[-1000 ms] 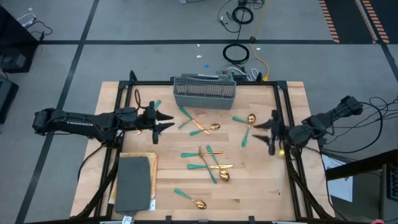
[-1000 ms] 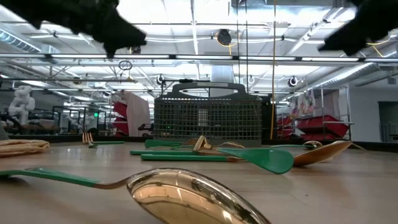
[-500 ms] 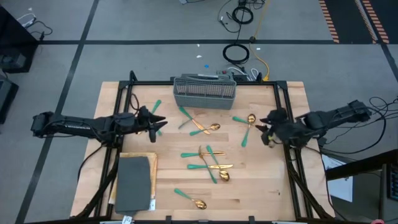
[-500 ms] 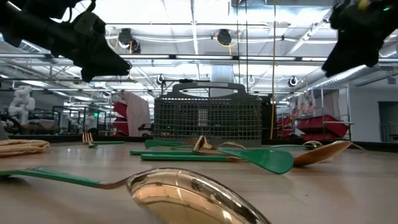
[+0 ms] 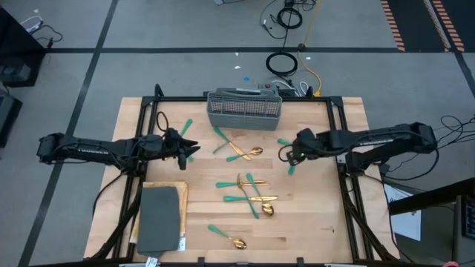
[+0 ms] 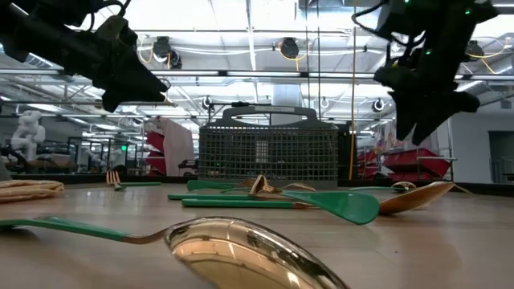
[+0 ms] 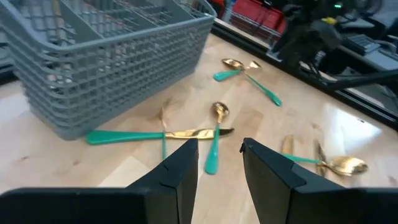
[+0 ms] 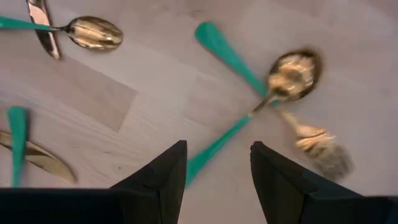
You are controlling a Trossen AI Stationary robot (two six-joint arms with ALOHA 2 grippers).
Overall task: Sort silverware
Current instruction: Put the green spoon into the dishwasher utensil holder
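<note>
Gold-headed, teal-handled silverware lies flat on the wooden table: a crossed trio [image 5: 236, 150] in front of the grey mesh caddy [image 5: 244, 109], a cluster [image 5: 251, 194] at the middle, a spoon [image 5: 226, 237] near the front edge. My right gripper [image 8: 217, 165] hangs open, pointing steeply down, above a spoon [image 8: 291, 73] and a fork [image 8: 314, 143] at the table's right; the spoon's handle [image 8: 214, 149] runs below the gap between its fingers. My left gripper [image 7: 219, 155] hovers open at the left [image 5: 185, 146], aimed toward the crossed trio.
A dark grey slab on a tan mat [image 5: 159, 215] lies at the near left. Two more pieces lie by my left gripper. A black frame [image 5: 338, 119] runs along the table's sides. Bare wood shows at the near right.
My right gripper has swung from the table's right edge toward the middle, tipping downward and rolling, and now stands over the spoon and fork there. My left gripper sank a little and rolled, then kept still. No silverware has moved.
</note>
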